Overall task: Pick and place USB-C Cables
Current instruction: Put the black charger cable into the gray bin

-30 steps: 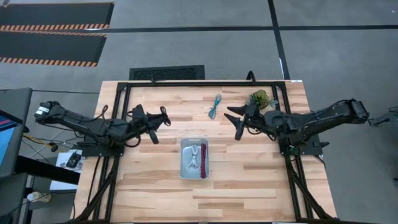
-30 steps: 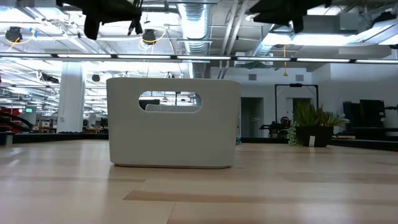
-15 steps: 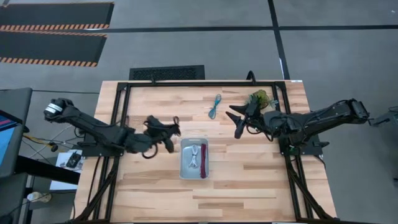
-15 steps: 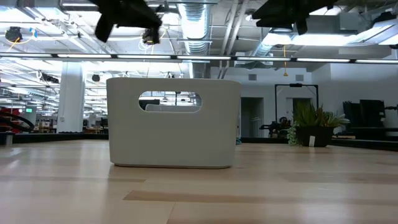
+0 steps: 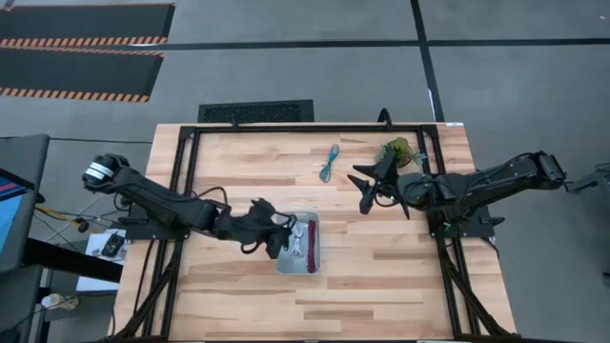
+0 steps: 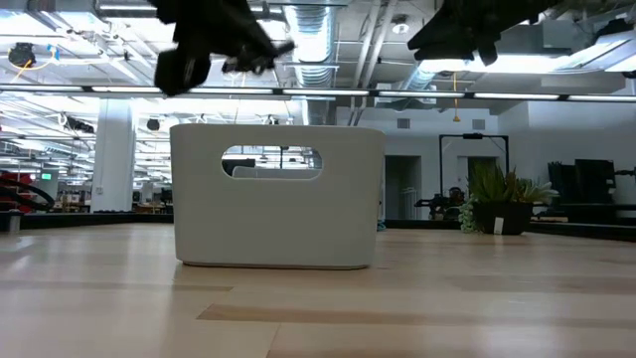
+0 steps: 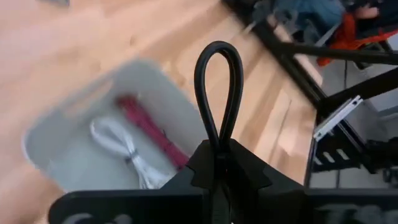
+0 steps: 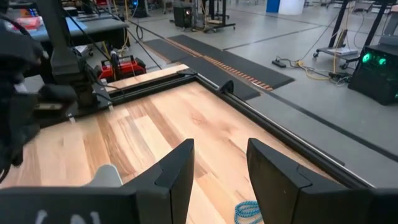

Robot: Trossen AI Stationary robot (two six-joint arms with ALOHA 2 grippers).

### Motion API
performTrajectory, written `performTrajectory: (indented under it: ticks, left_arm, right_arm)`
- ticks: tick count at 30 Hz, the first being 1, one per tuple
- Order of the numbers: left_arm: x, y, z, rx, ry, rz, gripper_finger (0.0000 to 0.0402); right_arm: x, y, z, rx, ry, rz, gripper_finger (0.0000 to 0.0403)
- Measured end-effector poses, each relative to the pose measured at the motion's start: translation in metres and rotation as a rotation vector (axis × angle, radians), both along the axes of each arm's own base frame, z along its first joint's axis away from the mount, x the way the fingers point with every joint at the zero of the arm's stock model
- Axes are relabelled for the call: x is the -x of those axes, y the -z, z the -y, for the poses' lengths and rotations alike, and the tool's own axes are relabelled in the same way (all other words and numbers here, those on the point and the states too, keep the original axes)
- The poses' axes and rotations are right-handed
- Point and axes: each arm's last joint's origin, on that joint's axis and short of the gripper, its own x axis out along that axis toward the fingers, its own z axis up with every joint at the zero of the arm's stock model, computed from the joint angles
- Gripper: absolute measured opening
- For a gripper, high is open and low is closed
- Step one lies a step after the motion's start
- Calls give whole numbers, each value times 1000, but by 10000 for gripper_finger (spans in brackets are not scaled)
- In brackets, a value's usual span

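Note:
My left gripper (image 5: 282,235) hovers over the left end of the pale grey tray (image 5: 282,263), shut on the black cable, whose loop (image 7: 217,74) sticks out past the fingers. Inside the tray lie the white cable (image 7: 121,146) and the maroon cable (image 7: 149,127), side by side. The teal cable (image 5: 329,163) rests flat on the table near the far edge. My right gripper (image 5: 367,187) hangs open in the air to the right of the teal cable, touching nothing. My left gripper pinches the black cable between its two shut fingers (image 7: 219,155), just below the rounded loop (image 7: 216,124). The loop stands out beyond the fingertips, lifted clear above the tray. The rest of the bundle is hidden behind the gripper.
A green bushy tuft (image 5: 397,150) sits near the table's far right corner, behind my right gripper. A black frame (image 5: 315,127) runs along the far edge and both sides. Bare wood lies near of the tray. In the low view the tray (image 6: 278,194) stands mid-table.
My left gripper has travelled from the table's left side toward the right and slightly nearer, carrying the black cable, and now hangs over the tray's left end. My right arm has stayed nearly still.

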Motion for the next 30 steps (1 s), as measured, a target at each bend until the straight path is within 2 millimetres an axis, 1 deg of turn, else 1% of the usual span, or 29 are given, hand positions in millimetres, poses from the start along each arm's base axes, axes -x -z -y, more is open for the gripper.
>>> performTrajectory:
  ticks: [2, 4, 9, 13, 16, 19, 21, 23, 25, 28, 30]
  left_arm:
    - [-2, 9, 0, 67, -14, -52, 9]
    - [-4, 21, 1, 79, -26, -115, 9]
    - [-12, 43, 0, 41, -55, -201, 10]
    - [-17, 53, -4, 17, -80, -224, 10]
    - [-19, 57, -7, -72, -15, -257, 10]
    - [-22, 49, -8, -227, 84, -248, 10]
    - [-24, 36, -5, -377, 186, -225, 7]
    - [-27, 21, -1, -568, 348, -202, 7]
    - [-29, 11, 3, -770, 540, -207, 9]
    - [-31, 8, 3, -1033, 797, -217, 17]
    - [-31, 10, -1, -1155, 934, -229, 20]
  right_arm:
    - [0, 0, -1, 0, -4, -2, 170]
    - [0, 0, -1, 1, -5, -4, 170]
    - [0, 2, -1, 3, -5, -20, 170]
    - [1, 3, -1, -8, -2, -24, 170]
    - [1, 4, -1, -10, -3, -33, 170]
    - [1, 4, -1, -8, -3, -40, 170]
    - [1, 5, -1, -8, -3, -41, 170]
    - [1, 5, -1, -7, -4, -46, 170]
    - [1, 5, -1, -7, -4, -45, 170]
    - [1, 5, 0, -7, -2, -49, 170]
    - [1, 5, 0, -6, 0, -51, 170]
